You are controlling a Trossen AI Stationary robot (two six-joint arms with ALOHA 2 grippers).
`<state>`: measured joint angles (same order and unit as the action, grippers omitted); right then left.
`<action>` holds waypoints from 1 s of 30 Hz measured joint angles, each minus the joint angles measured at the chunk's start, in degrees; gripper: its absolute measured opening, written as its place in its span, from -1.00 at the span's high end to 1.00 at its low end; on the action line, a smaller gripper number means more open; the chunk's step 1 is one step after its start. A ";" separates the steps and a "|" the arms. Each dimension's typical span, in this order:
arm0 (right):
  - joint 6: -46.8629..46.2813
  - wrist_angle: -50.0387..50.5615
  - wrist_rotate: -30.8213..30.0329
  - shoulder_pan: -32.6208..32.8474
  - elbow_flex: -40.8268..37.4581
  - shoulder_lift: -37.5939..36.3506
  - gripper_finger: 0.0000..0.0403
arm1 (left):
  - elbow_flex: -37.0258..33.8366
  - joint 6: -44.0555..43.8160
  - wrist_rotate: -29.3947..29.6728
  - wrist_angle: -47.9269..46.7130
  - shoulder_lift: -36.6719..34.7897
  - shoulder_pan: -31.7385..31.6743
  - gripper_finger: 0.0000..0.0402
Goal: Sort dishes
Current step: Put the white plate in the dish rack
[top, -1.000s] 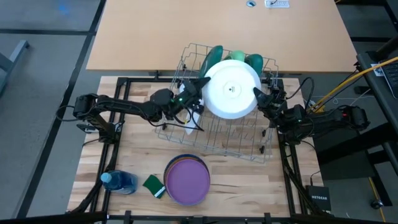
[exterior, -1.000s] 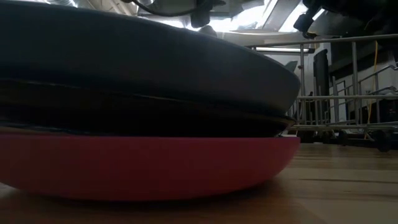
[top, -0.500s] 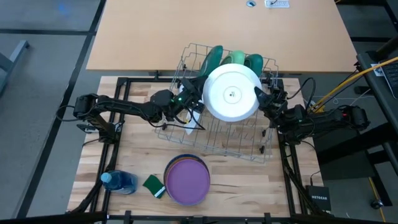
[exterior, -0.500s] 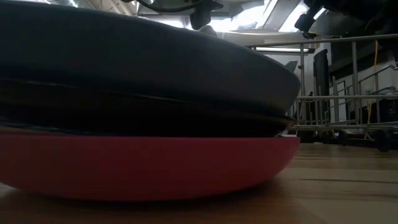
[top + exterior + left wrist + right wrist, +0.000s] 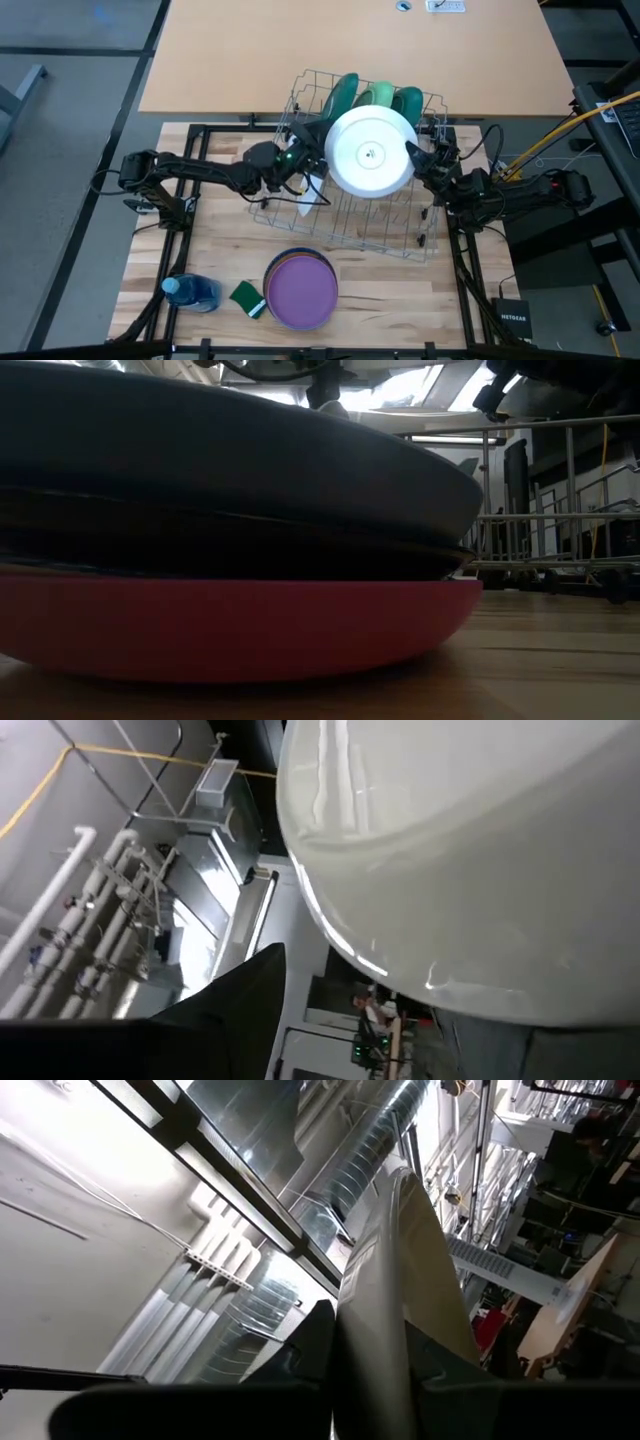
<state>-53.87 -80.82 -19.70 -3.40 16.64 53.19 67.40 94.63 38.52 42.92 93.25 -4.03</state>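
High view shows you a white plate [image 5: 371,153] held flat above the wire dish rack [image 5: 350,215], with the right gripper [image 5: 413,155] clamped on its right rim; your right wrist view has that rim edge-on between the two dark fingers [image 5: 315,1345]. Your left gripper [image 5: 318,150] sits at the plate's left edge with its fingers spread apart, not gripping. Three green plates [image 5: 375,93] stand upright at the rack's far end. Near the table's front edge you have a stack of plates [image 5: 301,289], purple on top, beside a green sponge [image 5: 246,297] and a blue bottle [image 5: 190,291].
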 joint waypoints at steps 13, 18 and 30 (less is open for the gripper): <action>0.57 1.81 -0.86 -0.04 0.00 0.09 0.79 | -0.02 -6.23 0.33 2.08 -0.02 -1.82 -0.12; 2.09 0.39 -1.14 0.00 -0.04 0.22 0.79 | 0.07 -6.95 1.49 2.17 -0.02 -1.72 -0.12; 3.30 0.21 -1.30 0.00 -0.04 0.22 0.79 | 0.11 -10.08 4.93 0.81 -0.02 -1.55 -0.12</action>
<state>-50.57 -80.61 -21.00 -3.40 16.60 53.41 67.51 84.56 43.46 43.72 93.23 -5.58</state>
